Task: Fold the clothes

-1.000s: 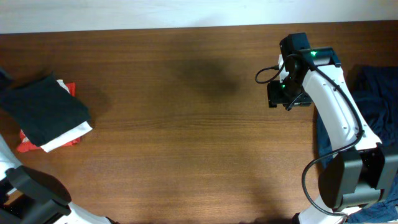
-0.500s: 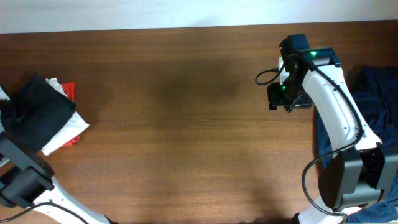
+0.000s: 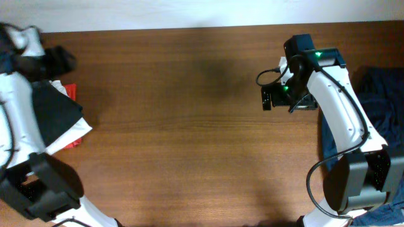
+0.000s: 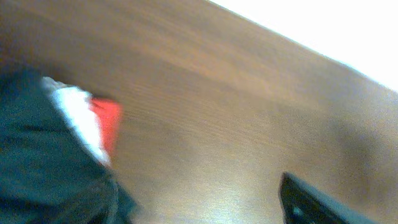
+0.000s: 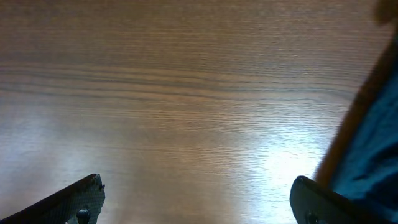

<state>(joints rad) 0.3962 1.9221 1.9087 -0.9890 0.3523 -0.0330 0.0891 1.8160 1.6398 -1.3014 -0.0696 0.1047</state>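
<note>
One black T-shirt [image 3: 53,116] over one white garment [image 3: 76,133], one red garment [image 3: 69,91]; left pincer [image 3: 60,60], right pincer [image 5: 196,182] both released.

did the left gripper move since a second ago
Yes. The left gripper has swung right from the left edge, past the red garment, toward the far table edge.

Dark brown wooden table [image 3: 189,139], grain running lengthwise (nearly the whole overhead view taken up by it). Beyond its far edge, a plain white strip [image 3: 158,12], wall or floor impossible to tell. Soft pale glare on the wood.
</note>
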